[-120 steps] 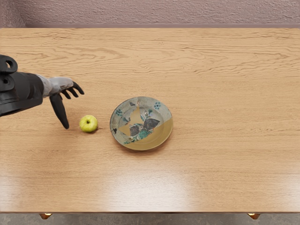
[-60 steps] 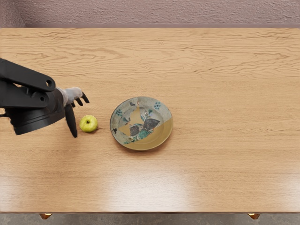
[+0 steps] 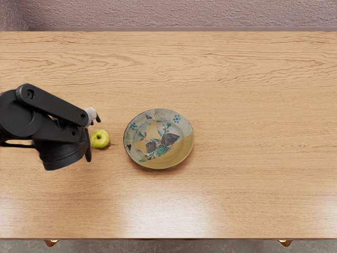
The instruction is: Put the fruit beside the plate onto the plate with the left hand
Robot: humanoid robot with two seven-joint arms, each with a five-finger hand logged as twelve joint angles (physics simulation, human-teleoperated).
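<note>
- The left arm (image 3: 47, 129) comes in from the left edge, well to the left of the plate, its bulky black forearm tilted over the spot where the hand works.
- The left hand (image 3: 91, 116) shows only as a small grey and dark sliver past the forearm, on the far-left side of the plate. The forearm hides most of it, so I cannot tell whether it is spread, closed, or already on the fruit.
- The apple (image 3: 100, 139) is small and yellow-green. It sits on the table just left of the plate, apart from its rim, and right at the edge of the hand.
- The apple is likely light, firm and smooth-skinned. Being round, it may roll towards the plate if nudged from one side only.
- The best hold looks to be across its widest middle from opposite sides, wrapping low enough that it cannot squirt out upward.
- The plate (image 3: 185, 150) is a shallow patterned dish with nothing in it. It probably chips easily, so the apple should be set down gently rather than dropped.
- The table (image 3: 253, 79) stretches away bare to the right of the plate.
</note>
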